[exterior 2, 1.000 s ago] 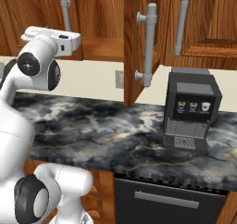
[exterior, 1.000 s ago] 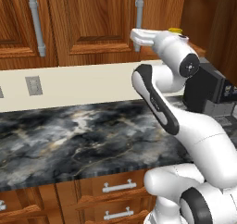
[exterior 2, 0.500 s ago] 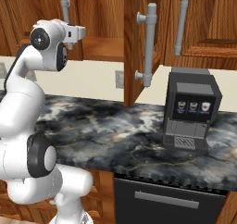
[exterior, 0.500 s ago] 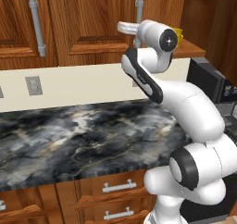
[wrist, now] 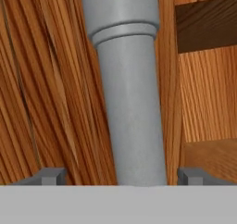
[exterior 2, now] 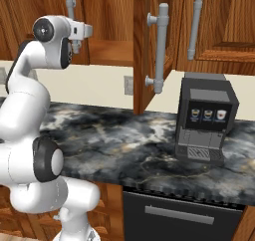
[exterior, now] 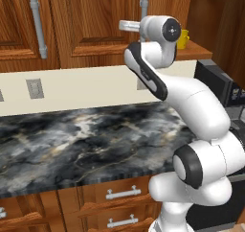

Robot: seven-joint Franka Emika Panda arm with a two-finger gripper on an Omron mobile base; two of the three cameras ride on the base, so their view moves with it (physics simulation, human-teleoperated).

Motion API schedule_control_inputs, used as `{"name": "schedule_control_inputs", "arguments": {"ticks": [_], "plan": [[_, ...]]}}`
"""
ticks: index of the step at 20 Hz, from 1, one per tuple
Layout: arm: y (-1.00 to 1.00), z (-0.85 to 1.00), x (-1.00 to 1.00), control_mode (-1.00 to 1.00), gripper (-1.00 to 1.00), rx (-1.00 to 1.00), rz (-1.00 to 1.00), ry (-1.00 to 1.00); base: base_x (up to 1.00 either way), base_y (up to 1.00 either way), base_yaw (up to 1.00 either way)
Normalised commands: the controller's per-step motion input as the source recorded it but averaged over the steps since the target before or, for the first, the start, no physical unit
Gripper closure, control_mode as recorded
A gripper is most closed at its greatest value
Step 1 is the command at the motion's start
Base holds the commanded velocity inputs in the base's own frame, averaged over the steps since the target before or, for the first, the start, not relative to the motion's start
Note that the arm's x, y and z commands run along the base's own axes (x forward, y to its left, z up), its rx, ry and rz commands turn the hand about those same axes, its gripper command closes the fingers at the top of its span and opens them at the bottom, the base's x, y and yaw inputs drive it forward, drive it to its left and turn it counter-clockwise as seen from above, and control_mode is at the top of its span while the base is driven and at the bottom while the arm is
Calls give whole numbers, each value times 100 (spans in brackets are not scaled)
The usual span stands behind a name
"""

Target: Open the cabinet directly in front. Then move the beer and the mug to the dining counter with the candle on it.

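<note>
Gripper [wrist: 120, 177] agape astride cabinet [wrist: 46, 79] handle [wrist: 127, 89], right door ajar.

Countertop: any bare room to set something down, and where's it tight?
The marble countertop lies bare from the arm across to the coffee machine. It is tight up at the cabinet, where the gripper straddles the door handle.

A kitchen; wooden cabinets [exterior 2: 219, 21], marble counter [exterior: 72, 140], coffee machine [exterior 2: 205, 118], drawers [exterior: 119, 195].
</note>
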Motion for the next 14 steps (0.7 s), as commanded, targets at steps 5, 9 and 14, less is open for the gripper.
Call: {"name": "schedule_control_inputs", "arguments": {"ticks": [5,9,14], "plan": [[0,-1,17,-100,100,0,0,1,0,0,0],[0,0,0,-100,100,0,0,0,0,0,0],[3,0,-2,-100,100,0,0,0,0,0,0]]}}
